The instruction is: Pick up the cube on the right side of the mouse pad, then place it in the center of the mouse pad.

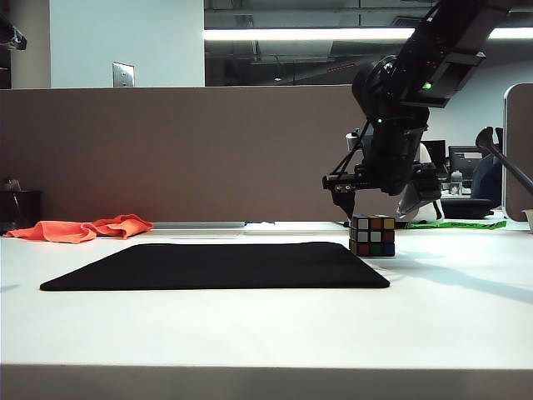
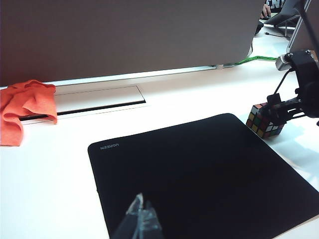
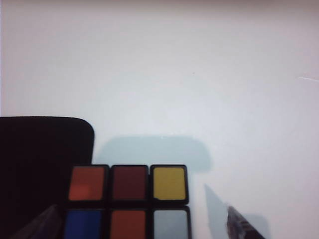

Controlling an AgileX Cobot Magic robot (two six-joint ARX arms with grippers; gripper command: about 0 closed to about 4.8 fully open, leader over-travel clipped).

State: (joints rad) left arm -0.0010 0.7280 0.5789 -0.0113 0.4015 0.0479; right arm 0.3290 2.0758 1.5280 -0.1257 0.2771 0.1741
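Note:
The cube [image 1: 372, 236] stands on the white table just off the right far corner of the black mouse pad [image 1: 216, 265]. My right gripper [image 1: 373, 208] hangs just above it, pointing down and open. In the right wrist view the cube [image 3: 128, 199] lies between the two spread fingertips of the right gripper [image 3: 142, 225], with a corner of the mouse pad [image 3: 40, 149] beside it. The left wrist view shows the cube [image 2: 264, 121] under the right gripper [image 2: 291, 107]. My left gripper [image 2: 142, 219] is held high at the far left, clear of the mouse pad [image 2: 199, 169], its fingers together and empty.
A crumpled orange cloth [image 1: 83, 228] lies at the far left of the table. A brown partition [image 1: 166, 150] runs along the back edge. A long cable slot [image 2: 94, 99] is set into the table in front of the partition.

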